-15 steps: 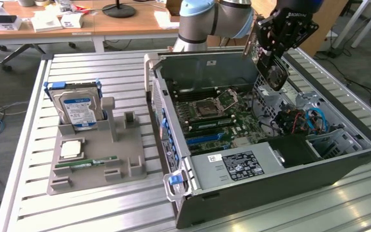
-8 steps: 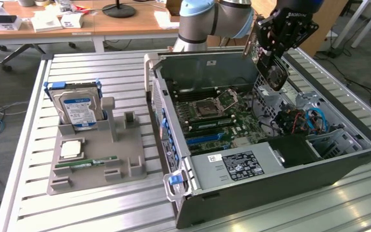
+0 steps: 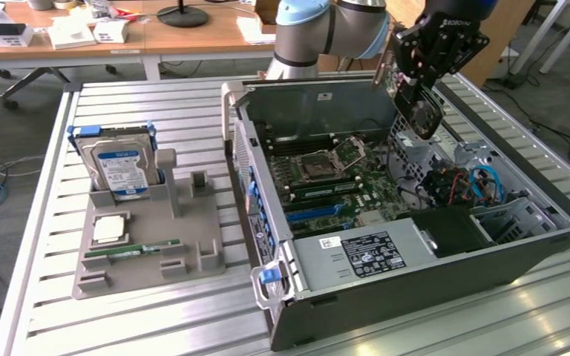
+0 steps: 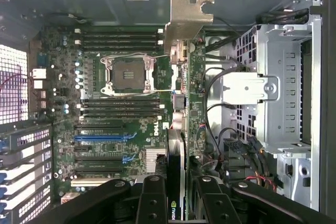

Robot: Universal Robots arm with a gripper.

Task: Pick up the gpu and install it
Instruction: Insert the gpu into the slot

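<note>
The gpu (image 3: 421, 113) hangs upright over the open computer case (image 3: 414, 289), above the back right part of the motherboard (image 3: 335, 182). Its round fan faces the exterior camera. My gripper (image 3: 415, 83) is shut on the card's top end. In the wrist view the gpu (image 4: 181, 103) is edge-on, its silvery bracket (image 4: 188, 19) at the far end, and my gripper (image 4: 179, 198) clamps it between black fingers (image 4: 152, 200). The card floats above the board, beside the empty processor socket (image 4: 128, 74) and the blue expansion slots (image 4: 102, 137).
At the exterior view's left, a grey parts tray (image 3: 201, 222) holds a blue-labelled hard drive (image 3: 116, 167), a processor (image 3: 110, 228) and a green memory stick (image 3: 131, 251). Inside the case are a power supply (image 3: 364, 252), cables (image 3: 483, 185) and a metal drive cage (image 4: 283, 93).
</note>
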